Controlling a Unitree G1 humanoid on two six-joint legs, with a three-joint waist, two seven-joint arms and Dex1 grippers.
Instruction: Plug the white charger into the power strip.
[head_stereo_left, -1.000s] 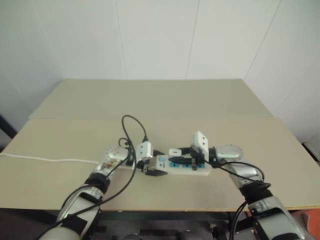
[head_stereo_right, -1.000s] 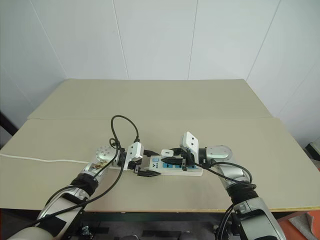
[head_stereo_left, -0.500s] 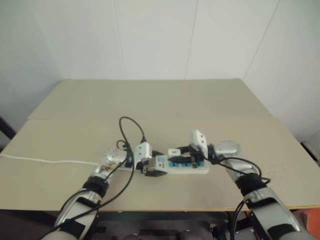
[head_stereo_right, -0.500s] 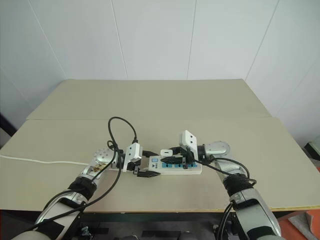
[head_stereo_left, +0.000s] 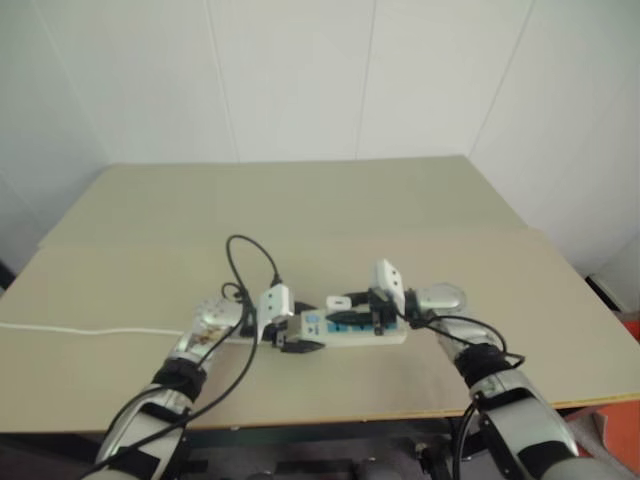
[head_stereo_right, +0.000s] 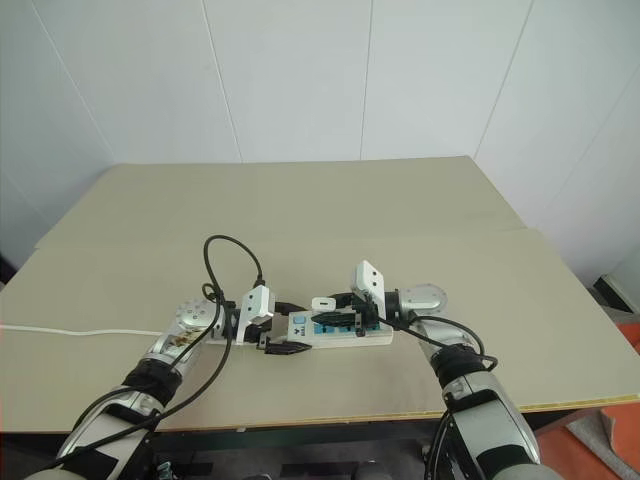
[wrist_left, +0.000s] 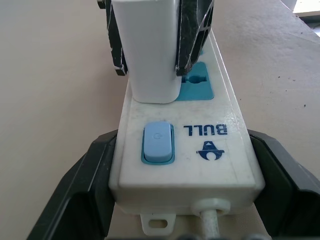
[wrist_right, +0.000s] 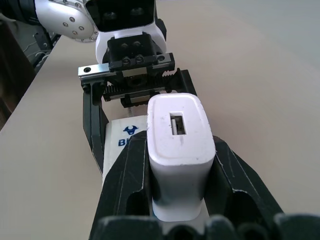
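Nothing is shifting except the camera and the right gripper: left gripper (wrist_left: 185, 165) clamping the power strip (wrist_left: 187, 155), right gripper (wrist_right: 180, 180) pinching the white charger (wrist_right: 180, 150) at the strip's 12 o'clock socket, risking tilted prongs jamming.

glossy white plastic charger (wrist_right: 179, 150), plastic power strip (wrist_left: 187, 150), matt tabletop (head_stereo_right: 300, 210)

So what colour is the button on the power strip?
Light blue. The button on the white power strip shows best in the left wrist view.

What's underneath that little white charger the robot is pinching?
The white charger, held in the right gripper, stands on the power strip over a blue socket panel. Its prongs are hidden underneath.
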